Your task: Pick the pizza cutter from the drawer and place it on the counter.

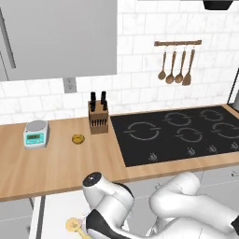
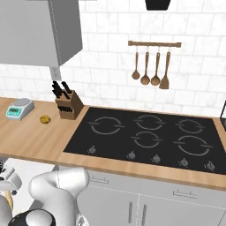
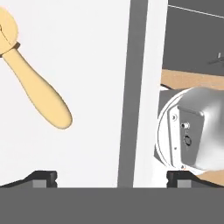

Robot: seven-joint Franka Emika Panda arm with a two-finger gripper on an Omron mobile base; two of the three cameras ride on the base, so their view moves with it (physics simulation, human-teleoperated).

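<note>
In the hand view the pizza cutter [image 3: 39,94] lies flat on the white inside of the drawer [image 3: 92,52]. Its tan handle points toward the lower middle and its disc wheel is cut off at the top left corner. My gripper [image 3: 111,178] is open, its two dark fingertips [image 3: 41,177] far apart, and the handle's end sits just above the left one without touching. In the left base view the cutter [image 1: 73,225] shows in the pulled-out drawer [image 1: 56,207] under the counter [image 1: 51,163], beside my lowered wrist. The hand itself is hidden behind the arm there.
On the counter stand a small scale [image 1: 36,133], a golden-brown lump [image 1: 77,139] and a knife block [image 1: 98,119]. The black cooktop [image 1: 177,133] takes the right half. Wooden utensils [image 1: 176,65] hang on the wall. The drawer's grey side rail [image 3: 131,87] runs beside the cutter.
</note>
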